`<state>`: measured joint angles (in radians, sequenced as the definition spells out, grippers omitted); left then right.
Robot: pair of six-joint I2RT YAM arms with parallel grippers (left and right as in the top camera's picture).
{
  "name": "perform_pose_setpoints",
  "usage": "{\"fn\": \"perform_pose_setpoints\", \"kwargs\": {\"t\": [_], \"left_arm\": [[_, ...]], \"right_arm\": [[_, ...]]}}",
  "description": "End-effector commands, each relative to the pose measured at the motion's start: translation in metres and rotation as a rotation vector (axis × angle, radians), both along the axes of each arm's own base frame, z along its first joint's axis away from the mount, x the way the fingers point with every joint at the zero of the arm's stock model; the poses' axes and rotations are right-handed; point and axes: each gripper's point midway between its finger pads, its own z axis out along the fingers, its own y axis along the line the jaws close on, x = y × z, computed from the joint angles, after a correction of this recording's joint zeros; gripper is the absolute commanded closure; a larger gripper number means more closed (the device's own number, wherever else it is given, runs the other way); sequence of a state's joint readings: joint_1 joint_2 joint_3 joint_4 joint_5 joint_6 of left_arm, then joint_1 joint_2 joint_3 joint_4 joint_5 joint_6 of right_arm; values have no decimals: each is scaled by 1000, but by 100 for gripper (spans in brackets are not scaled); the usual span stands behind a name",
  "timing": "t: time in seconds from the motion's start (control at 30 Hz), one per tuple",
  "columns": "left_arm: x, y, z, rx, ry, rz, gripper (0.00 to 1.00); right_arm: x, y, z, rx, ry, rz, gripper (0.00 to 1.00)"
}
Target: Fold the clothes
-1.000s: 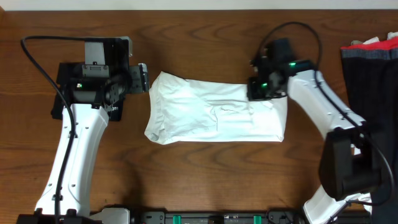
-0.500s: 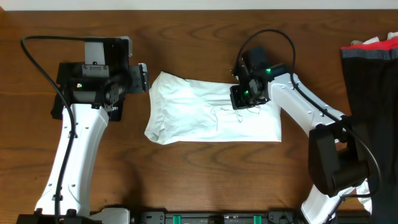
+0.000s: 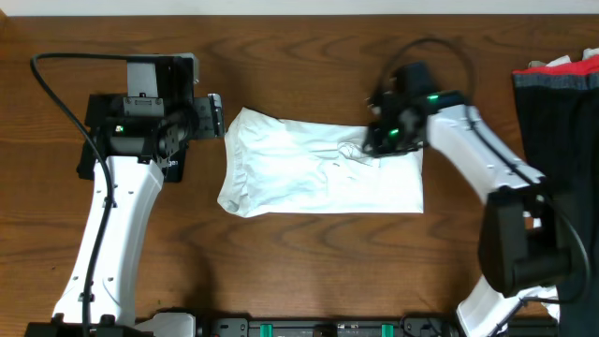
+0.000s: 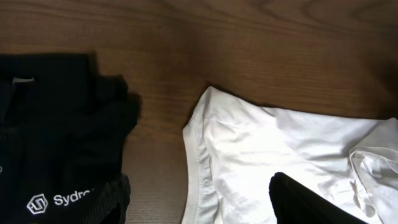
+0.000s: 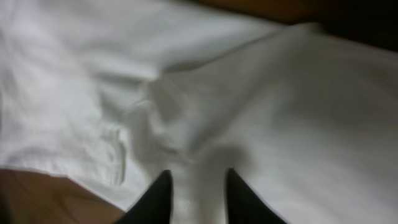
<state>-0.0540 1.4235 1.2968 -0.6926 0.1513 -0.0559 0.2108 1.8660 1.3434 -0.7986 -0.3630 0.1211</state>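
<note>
Both stand open: left gripper (image 3: pixel 215 119) wide and empty beside the white shirt (image 3: pixel 299 178) mid-desk — right gripper (image 5: pixel 198 186) slightly parted over it.

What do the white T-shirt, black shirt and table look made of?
White T-shirt: soft matte knit, likely cotton; it creases and shows a stitched hem. Black shirt: similar matte fabric, printed white lettering. Table: wood or wood-look laminate, visible grain, slight sheen.

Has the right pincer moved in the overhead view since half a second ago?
Yes. The right pincer has gone back to the right, toward the dark fabric pile at the far right, and it is above the white T-shirt.
</note>
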Motion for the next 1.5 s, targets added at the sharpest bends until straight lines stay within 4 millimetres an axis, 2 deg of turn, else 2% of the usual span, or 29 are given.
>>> {"fn": "perform_pose_setpoints", "kwargs": {"t": [0.0, 0.07, 0.2, 0.27, 0.37, 0.47, 0.53, 0.6, 0.7, 0.77, 0.83, 1.0, 1.07, 1.17, 1.27, 1.37, 1.47], "left_arm": [[0, 0, 10, -12, -26, 6, 26], [0, 0, 10, -8, -27, 2, 25], [0, 0, 10, -6, -27, 0, 26], [0, 0, 10, -6, -27, 0, 26], [0, 0, 10, -6, -27, 0, 25], [0, 0, 10, -6, -27, 0, 25], [0, 0, 10, -6, -27, 0, 26], [0, 0, 10, -6, -27, 0, 26], [0, 0, 10, -6, -25, 0, 26], [0, 0, 10, -6, -24, 0, 25], [0, 0, 10, -6, -24, 0, 26], [-4, 0, 6, -6, -2, -1, 26], [-10, 0, 2, -4, 29, 0, 26], [-23, 1, -7, 0, 92, 0, 26], [-37, 2, -16, 3, 160, 0, 26], [-51, 3, -23, 7, 223, 0, 26], [-57, 3, -26, 8, 250, 1, 26]], "right_arm": [[3, -19, 9, 25, 9, -78, 85], [-2, -22, 4, 20, 31, -83, 93], [-15, -24, -16, -36, 95, -120, 98], [-23, -17, -28, -35, 121, -131, 99], [-39, 9, -43, 10, 135, -79, 99], [-56, 51, -52, 86, 112, 30, 99], [-70, 82, -53, 130, 94, 120, 99], [-86, 105, -52, 127, 78, 212, 99], [-104, 125, -46, 92, 40, 339, 99], [-99, 120, -35, 34, -8, 352, 99], [-82, 104, -17, -37, -74, 307, 99], [-32, 52, 49, -32, -227, 82, 99], [-21, 29, 53, -27, -220, -15, 99], [-14, -1, 39, -50, -168, -97, 99], [-16, -13, 11, -66, -78, -132, 99], [-20, -8, -23, -48, 26, -132, 99], [-22, 7, -50, 9, 100, -118, 99]]}}
